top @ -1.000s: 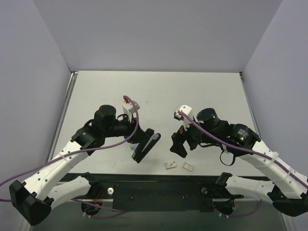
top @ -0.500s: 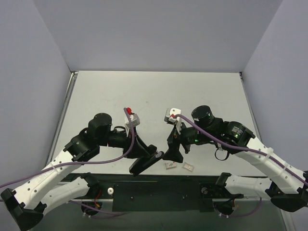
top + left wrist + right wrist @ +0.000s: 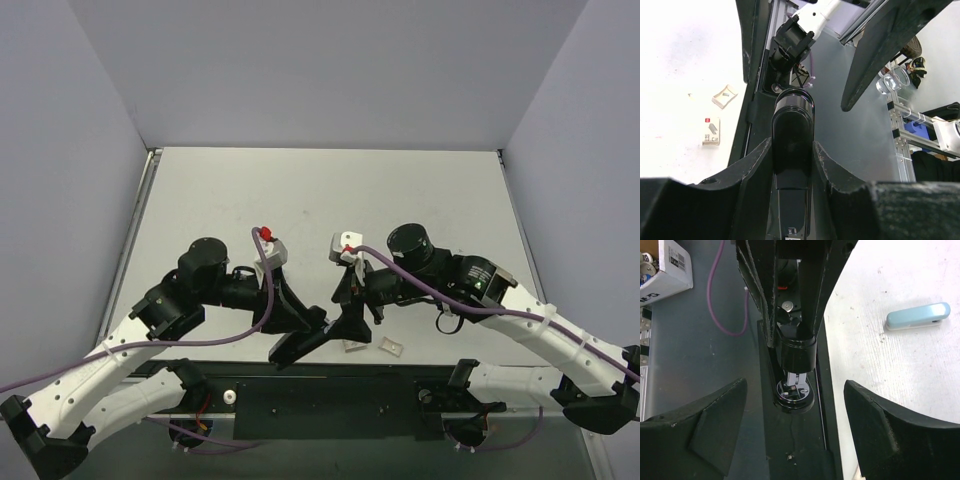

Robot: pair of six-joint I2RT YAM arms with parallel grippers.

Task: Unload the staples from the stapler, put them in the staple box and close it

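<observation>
My left gripper (image 3: 298, 332) is shut on a black stapler (image 3: 312, 337) and holds it over the table's near edge. In the left wrist view the stapler (image 3: 792, 125) is clamped between my left gripper's (image 3: 792, 147) two fingers. My right gripper (image 3: 352, 318) is open, right at the stapler's free end. In the right wrist view the stapler's (image 3: 799, 352) nose and chrome plate face the camera, ahead of the right gripper (image 3: 797, 437), whose jaws stand wide apart and touch nothing. No staples show inside the stapler.
Two small staple packets (image 3: 353, 346) (image 3: 390, 347) lie on the table near its front edge; they also show in the left wrist view (image 3: 724, 96) (image 3: 711, 133). A light blue stapler (image 3: 917, 316) lies on the table. The black base rail (image 3: 330, 395) runs below.
My left gripper has carried the black stapler toward the near edge. My right gripper has moved left and closed in on the stapler's end, still open.
</observation>
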